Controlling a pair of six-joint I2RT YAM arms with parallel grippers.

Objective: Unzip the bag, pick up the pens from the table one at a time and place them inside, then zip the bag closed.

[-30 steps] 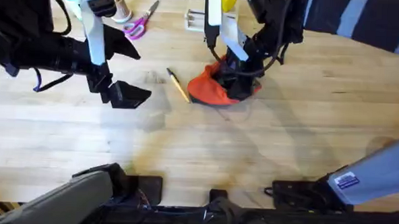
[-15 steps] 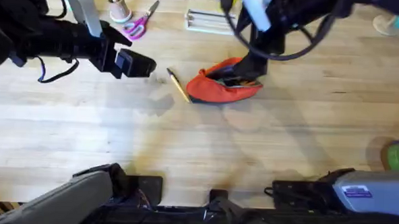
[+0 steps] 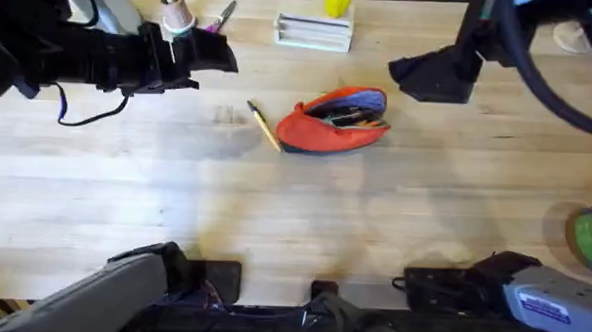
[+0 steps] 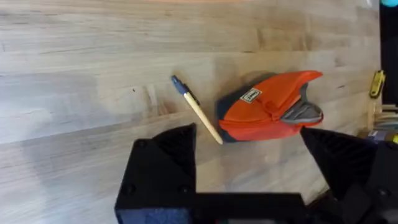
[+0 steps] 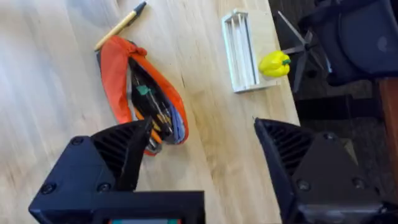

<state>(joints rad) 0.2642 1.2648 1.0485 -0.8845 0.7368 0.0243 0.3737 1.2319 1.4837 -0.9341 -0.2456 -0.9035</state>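
Red-orange bag (image 3: 335,119) now uncovered; right gripper (image 3: 430,77) has lifted away.

Overhead camera sits high above the arm bases, looking down and forward across the bench (image 3: 304,216). Both wrist cameras look steeply down from mid height, closer in. All three views share the orange bag (image 3: 336,120) (image 4: 267,112) (image 5: 140,93) and the pen (image 3: 266,127) (image 4: 198,111) (image 5: 119,26) beside it.

The orange bag (image 4: 268,111) lies on the worktop (image 4: 93,74), unzipped at its three o'clock end. A pen (image 4: 196,109) rests at its nine o'clock side, blue tip pointing to eleven. The left hand (image 4: 249,152) hangs spread wide above.
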